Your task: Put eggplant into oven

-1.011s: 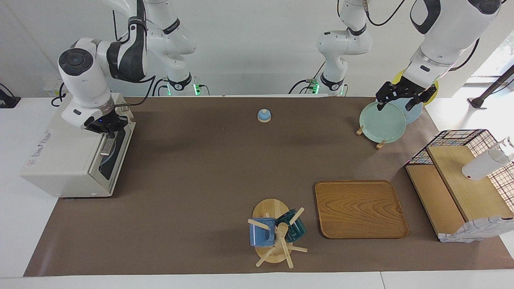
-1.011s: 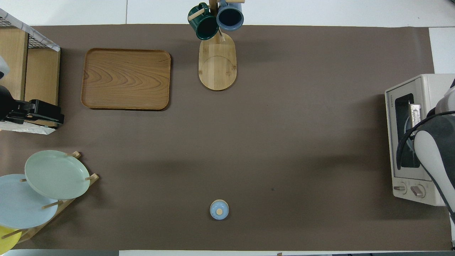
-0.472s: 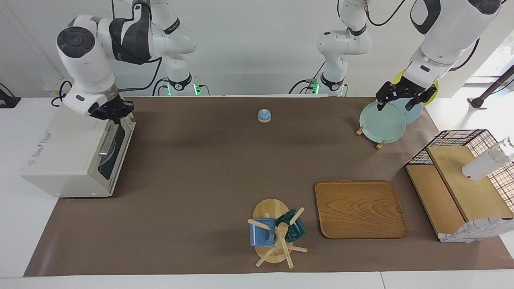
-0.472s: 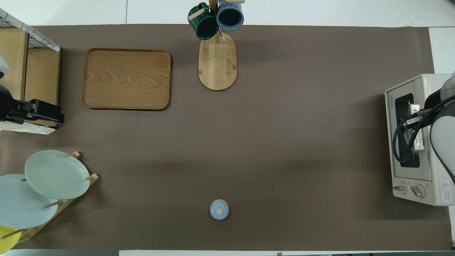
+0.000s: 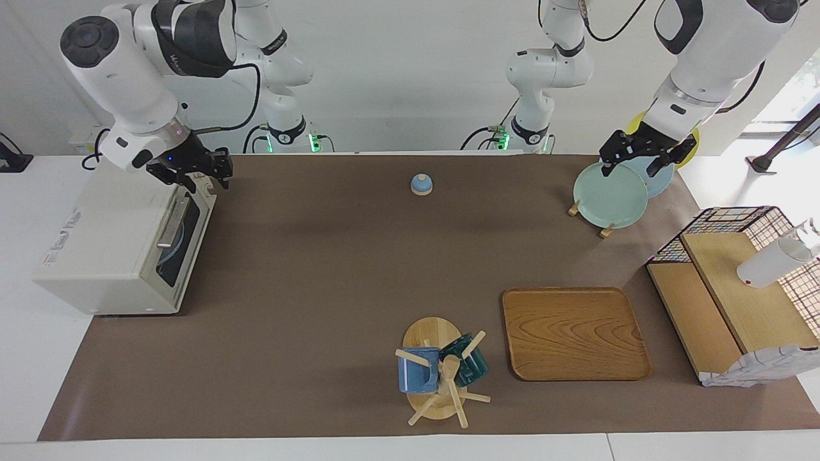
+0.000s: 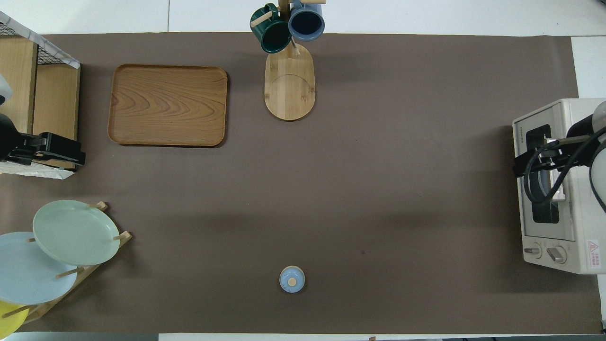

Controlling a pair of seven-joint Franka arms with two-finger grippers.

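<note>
The cream-white oven (image 5: 96, 256) (image 6: 575, 113) stands at the right arm's end of the table. Its glass door is closed and its metal bar handle (image 5: 170, 224) is free. The eggplant is out of view; the door's dark window shows only a pale curved shape. My right gripper (image 5: 208, 179) (image 6: 525, 163) hangs open in the air over the top edge of the oven door, holding nothing. Over the plate rack at the other end, my left gripper (image 5: 631, 165) (image 6: 71, 154) waits open and empty.
A small blue bell (image 5: 421, 184) sits near the robots at mid table. Pale green and blue plates (image 5: 608, 195) lean in a wooden rack. A wooden tray (image 5: 573, 333), a mug tree (image 5: 442, 371) with two mugs and a wire-sided wooden shelf (image 5: 730, 288) stand farther out.
My right gripper was shut at the oven door's handle. It has opened, let go and risen off the handle toward the middle of the table. The left arm has not moved.
</note>
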